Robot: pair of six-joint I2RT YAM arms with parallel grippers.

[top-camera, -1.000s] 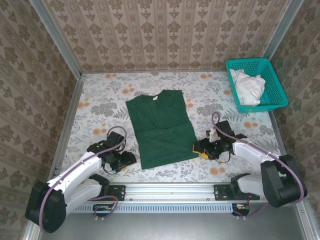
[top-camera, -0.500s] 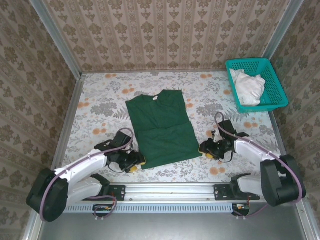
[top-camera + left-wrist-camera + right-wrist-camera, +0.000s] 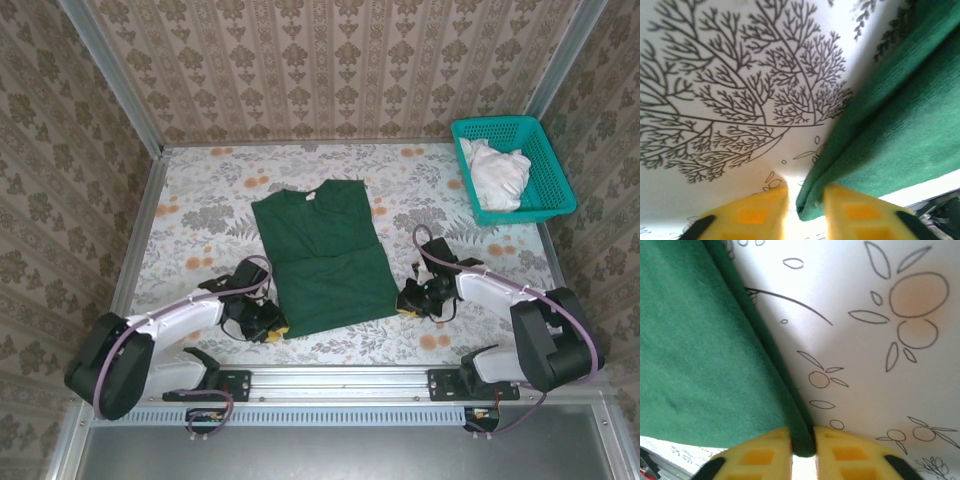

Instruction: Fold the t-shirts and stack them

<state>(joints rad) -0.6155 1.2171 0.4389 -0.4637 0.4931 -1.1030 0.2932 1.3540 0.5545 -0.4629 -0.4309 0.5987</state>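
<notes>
A dark green t-shirt point(image 3: 325, 260) lies flat in the middle of the table, sleeves folded in, its white neck label point(image 3: 310, 198) at the far end. My left gripper point(image 3: 272, 328) sits low at the shirt's near left corner. In the left wrist view the yellow fingers point(image 3: 760, 212) straddle that corner point(image 3: 812, 200), jaws narrow, a slit of light still beside one finger. At the near right corner my right gripper point(image 3: 405, 303) is closing on the shirt's folded edge point(image 3: 800, 440), which lies between both pads.
A teal mesh basket point(image 3: 558, 175) holding white cloth point(image 3: 497, 172) stands at the back right corner. Metal rails run along the table's left, right and near edges. The flowered tablecloth point(image 3: 200, 200) surrounds the shirt.
My left gripper slid right to the shirt's near left corner and its jaws narrowed round it. The right gripper stayed at the near right corner and is closing on the edge.
</notes>
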